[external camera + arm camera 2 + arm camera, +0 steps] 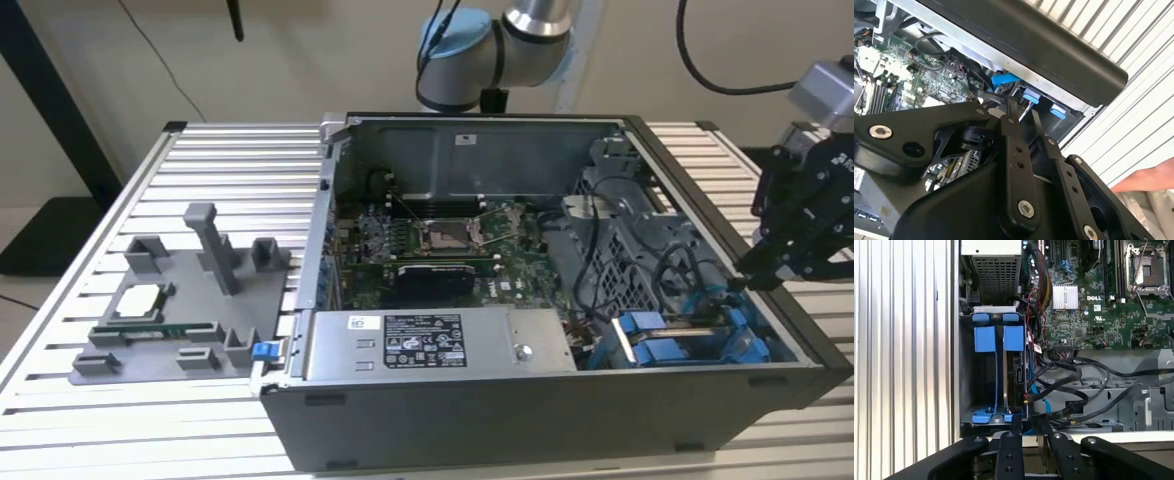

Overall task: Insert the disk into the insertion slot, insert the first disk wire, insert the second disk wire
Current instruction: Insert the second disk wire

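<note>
Inside the grey metal insertion slot with bright blue plastic rails (966, 365), see the flat rectangular disk in its blue plastic carrier (1015, 375), standing edge-on. Just beside that slot's open end, find the black metal gripper (1029, 422), near looping black wires (1079, 385); cannot tell whether spread or pinching.
</note>
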Controlling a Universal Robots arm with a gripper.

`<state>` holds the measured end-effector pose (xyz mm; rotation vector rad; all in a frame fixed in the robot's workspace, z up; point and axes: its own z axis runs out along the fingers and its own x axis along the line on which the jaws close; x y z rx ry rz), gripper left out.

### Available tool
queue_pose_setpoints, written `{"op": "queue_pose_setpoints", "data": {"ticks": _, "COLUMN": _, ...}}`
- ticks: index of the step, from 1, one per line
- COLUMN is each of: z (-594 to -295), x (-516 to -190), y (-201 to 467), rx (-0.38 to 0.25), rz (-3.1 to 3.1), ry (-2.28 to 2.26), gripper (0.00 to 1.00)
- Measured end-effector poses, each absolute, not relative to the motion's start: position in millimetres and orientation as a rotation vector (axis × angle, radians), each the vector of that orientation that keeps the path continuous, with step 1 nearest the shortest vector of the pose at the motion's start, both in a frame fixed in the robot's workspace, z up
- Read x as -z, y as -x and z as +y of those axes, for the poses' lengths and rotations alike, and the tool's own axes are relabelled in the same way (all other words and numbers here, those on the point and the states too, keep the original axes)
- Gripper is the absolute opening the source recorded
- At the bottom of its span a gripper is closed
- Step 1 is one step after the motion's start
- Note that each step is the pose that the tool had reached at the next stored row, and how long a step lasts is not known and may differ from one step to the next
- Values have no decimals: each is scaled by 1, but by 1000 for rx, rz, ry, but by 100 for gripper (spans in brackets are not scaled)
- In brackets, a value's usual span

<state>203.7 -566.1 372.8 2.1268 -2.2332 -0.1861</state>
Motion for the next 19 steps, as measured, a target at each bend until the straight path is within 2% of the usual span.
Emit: {"op": "queue_pose_setpoints", "data": {"ticks": 19, "z": -564, "x": -364, "y": -204, "rx": 209, "rz": -2217, "ry": -2124, "gripper": 100}}
